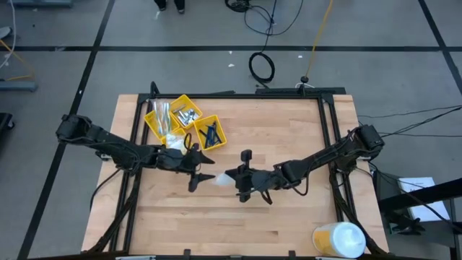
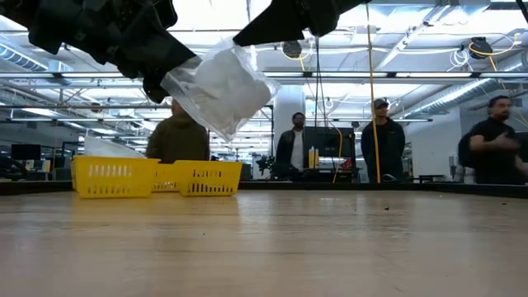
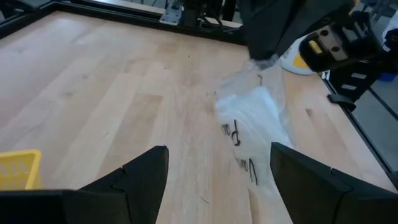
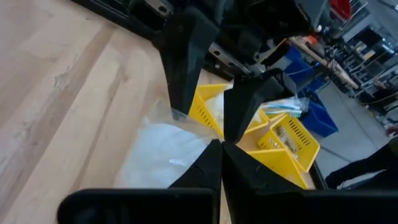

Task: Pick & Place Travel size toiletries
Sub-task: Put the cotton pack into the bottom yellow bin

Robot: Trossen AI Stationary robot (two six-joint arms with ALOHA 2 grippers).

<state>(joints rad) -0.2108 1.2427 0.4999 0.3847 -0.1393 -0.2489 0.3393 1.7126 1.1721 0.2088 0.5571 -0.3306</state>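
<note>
A small clear bag of white fluffy lumps hangs in the air over the middle of the table, between my two grippers. My right gripper comes from the table's right and is shut on it. My left gripper comes from the left and is open. The tip of its nearer finger is by the bag's free end. In the low view the bag hangs well above the tabletop. More toiletries lie in the yellow tray at the far left. My right gripper pinches the bag's clear flat end between its two shut fingers, coming nearly level from the table's right side. The bag is lifted clear and slants down away from the fingers toward my left gripper. My left gripper: whether its fingers touch the bag, I cannot tell.
The yellow compartment tray stands at the far left, just behind my left gripper. A large white-and-yellow round container stands at the near right corner. Bare wood lies below and in front of the bag. People stand in the room beyond the far edge.
</note>
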